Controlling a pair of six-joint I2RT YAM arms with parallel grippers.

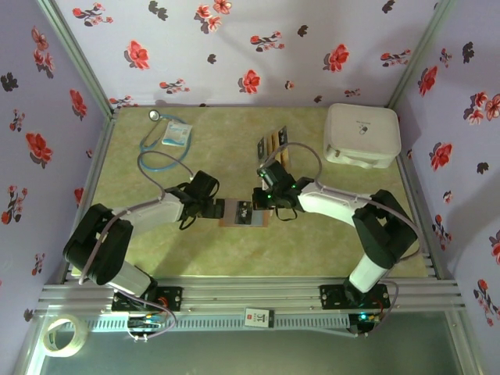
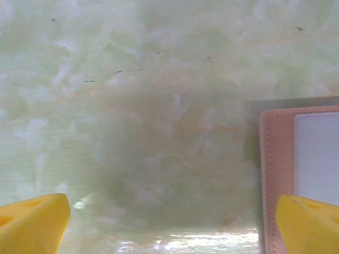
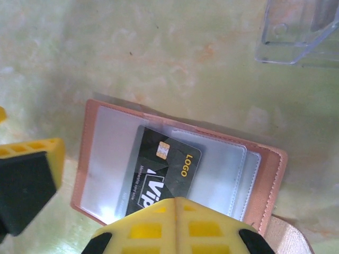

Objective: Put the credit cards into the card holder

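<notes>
- I judge the step in hand to be seating one card: a black plastic credit card with white "Vip" and gold "LOGO" lettering (image 3: 164,169) lies on the open reddish-brown leather-like card holder (image 3: 273,180). Its far end is among the clear pockets.
- The right hand (image 3: 177,225) is clenched, yellow fingers together at the card's near end. I cannot tell whether they press on it.
- The left hand (image 2: 169,227) is released, fingers spread wide. It hovers low over the pale green marbled counter (image 2: 132,106) at the holder's left edge and grasps nothing.
- The holder lies flat on the counter between the two hands.
- More dark and orange cards (image 1: 273,144) stand in a clear plastic rack (image 3: 296,32) behind it.
- The next move calls for a gentle push along the card's length into its pocket. I'd have the left hand pin the leather edge so the holder doesn't slide.
</notes>
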